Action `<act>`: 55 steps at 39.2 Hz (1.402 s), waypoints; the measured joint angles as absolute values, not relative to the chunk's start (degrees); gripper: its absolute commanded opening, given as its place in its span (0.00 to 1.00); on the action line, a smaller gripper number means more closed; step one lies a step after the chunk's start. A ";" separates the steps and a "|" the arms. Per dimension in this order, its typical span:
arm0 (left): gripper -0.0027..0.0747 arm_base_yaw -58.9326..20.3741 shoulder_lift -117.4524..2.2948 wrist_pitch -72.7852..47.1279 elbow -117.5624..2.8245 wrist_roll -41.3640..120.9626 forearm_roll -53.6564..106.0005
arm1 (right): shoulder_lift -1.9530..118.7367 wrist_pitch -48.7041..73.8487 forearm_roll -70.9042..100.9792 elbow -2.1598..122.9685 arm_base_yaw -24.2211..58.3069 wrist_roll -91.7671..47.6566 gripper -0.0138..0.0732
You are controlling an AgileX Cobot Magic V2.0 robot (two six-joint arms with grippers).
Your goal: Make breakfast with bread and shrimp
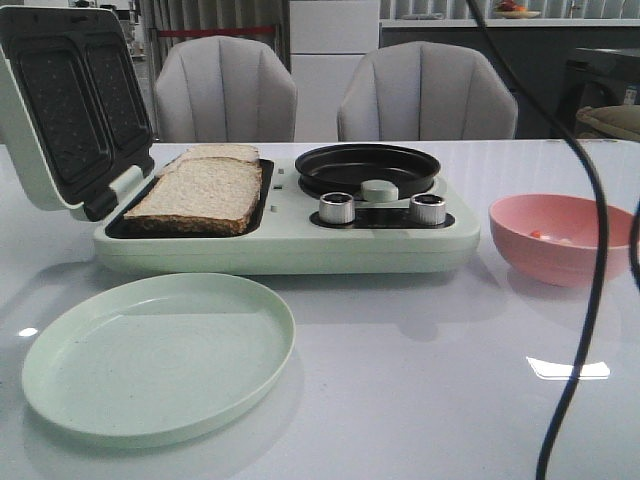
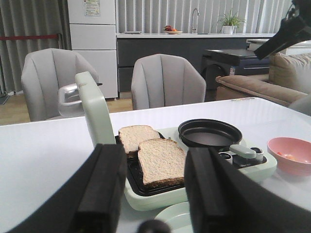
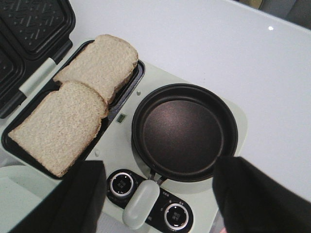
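Resting in open grill tray (image 1: 268, 195), 2 bread slices (image 1: 200, 190), shrimp (image 1: 538, 235) in pink bowl (image 1: 560, 255)

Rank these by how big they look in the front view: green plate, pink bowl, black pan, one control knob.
1. green plate, though it is nearest the camera
2. pink bowl and black pan, too alike to rank
3. control knob
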State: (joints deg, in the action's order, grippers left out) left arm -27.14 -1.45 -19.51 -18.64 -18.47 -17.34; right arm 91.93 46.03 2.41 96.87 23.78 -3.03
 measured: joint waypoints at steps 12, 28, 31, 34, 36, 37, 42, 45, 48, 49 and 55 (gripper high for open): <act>0.50 -27.14 -1.45 -19.51 -18.64 -18.47 -17.34 | 74.83 41.01 2.41 75.75 23.78 -2.39 0.80; 0.50 -27.14 -1.45 -19.51 -18.64 -18.47 -17.34 | 45.21 32.04 2.41 48.94 23.78 -2.39 0.80; 0.50 -27.14 -1.45 -19.51 -18.64 -18.47 -17.34 | 40.58 31.70 2.53 45.05 23.78 -2.39 0.80; 0.50 -27.14 -1.45 -19.27 -18.64 -18.47 -17.34 | 35.67 30.99 2.85 41.23 23.78 -2.39 0.80; 0.50 -27.14 -1.45 -19.03 -18.64 -18.47 -17.34 | 32.52 30.01 3.32 38.65 23.78 -2.39 0.80; 0.50 -27.14 -1.45 -18.90 -18.64 -18.47 -17.34 | 31.16 29.28 3.70 37.12 23.78 -2.39 0.80; 0.50 -27.14 -1.45 -18.56 -18.64 -18.47 -17.34 | 22.37 25.66 4.58 29.91 23.78 -2.39 0.80; 0.50 -27.14 -1.45 -18.56 -18.64 -18.47 -17.34 | 16.89 24.20 4.93 25.77 23.78 -2.28 0.80; 0.50 -27.14 -1.45 -18.56 -18.64 -18.47 -17.34 | 11.44 22.85 5.31 21.90 23.78 -2.36 0.80; 0.50 -27.14 -1.45 -18.56 -18.64 -18.47 -17.34 | 9.54 22.63 5.43 21.04 23.78 -2.36 0.80; 0.50 -27.14 -1.45 -18.56 -18.64 -18.47 -17.34 | 1.43 18.73 5.52 16.65 23.78 -2.36 0.80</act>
